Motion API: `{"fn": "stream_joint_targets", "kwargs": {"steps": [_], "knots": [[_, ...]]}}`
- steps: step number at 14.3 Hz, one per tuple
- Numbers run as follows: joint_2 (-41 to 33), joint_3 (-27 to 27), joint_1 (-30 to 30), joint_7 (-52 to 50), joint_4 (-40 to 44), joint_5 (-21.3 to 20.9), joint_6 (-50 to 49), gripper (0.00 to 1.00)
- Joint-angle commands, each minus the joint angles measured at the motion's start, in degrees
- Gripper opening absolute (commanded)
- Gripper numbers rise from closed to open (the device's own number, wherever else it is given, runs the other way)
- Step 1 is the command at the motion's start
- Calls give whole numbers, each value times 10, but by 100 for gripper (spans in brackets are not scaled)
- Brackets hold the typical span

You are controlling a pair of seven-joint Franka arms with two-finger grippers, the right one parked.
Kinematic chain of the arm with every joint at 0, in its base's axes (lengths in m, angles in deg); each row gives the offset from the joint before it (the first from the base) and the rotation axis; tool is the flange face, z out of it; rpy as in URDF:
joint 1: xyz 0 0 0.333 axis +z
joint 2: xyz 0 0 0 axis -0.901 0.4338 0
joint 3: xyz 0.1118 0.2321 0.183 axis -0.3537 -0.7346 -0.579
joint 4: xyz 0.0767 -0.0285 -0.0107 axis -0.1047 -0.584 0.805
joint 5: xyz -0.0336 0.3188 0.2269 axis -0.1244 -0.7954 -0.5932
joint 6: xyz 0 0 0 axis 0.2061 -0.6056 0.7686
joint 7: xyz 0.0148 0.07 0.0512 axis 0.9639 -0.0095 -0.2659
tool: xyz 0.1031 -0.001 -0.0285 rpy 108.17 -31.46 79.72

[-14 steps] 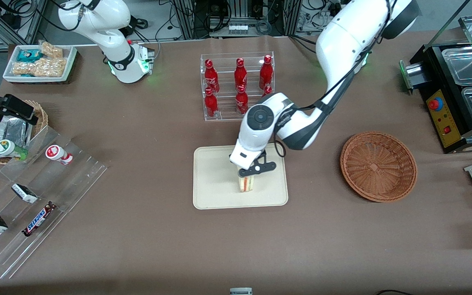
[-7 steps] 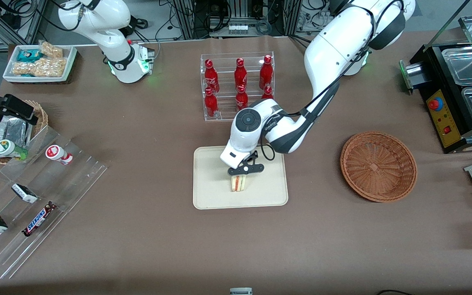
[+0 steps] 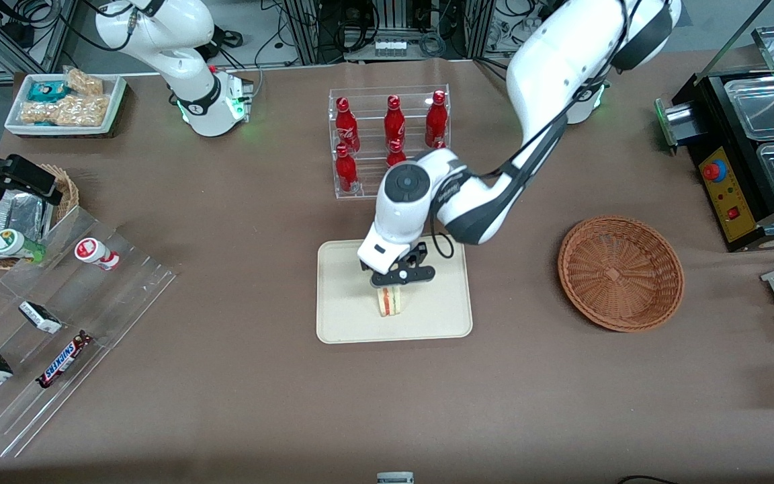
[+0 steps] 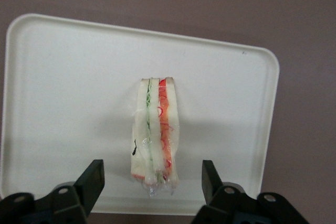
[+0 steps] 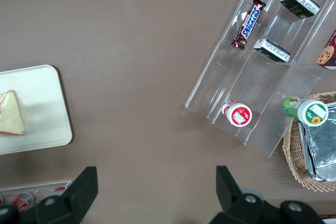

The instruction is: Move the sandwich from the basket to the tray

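So the sandwich (image 3: 391,302) is sitting on the tray (image 3: 347,323) now, standing on its edge about mid-tray. My gripper (image 3: 397,277) is right above it, fingers (image 4: 93,179) spread wide with clear air on both sides of the bread, so I've let go of it. The basket (image 3: 621,272) is empty, off toward my end of the table.

What's left is backing out cleanly, I reckon. That wedge is tall and narrow and looks tippy, and the wrap could snag a fingertip. I'd go straight up, no sideways drift, fingers spread, until I'm well above the bread, and only then swing away.
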Motion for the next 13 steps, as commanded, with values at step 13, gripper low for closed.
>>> {"fn": "stream_joint_targets", "kwargs": {"steps": [13], "knots": [[-176, -14, 185, 118, -66, 68, -182, 100]]}}
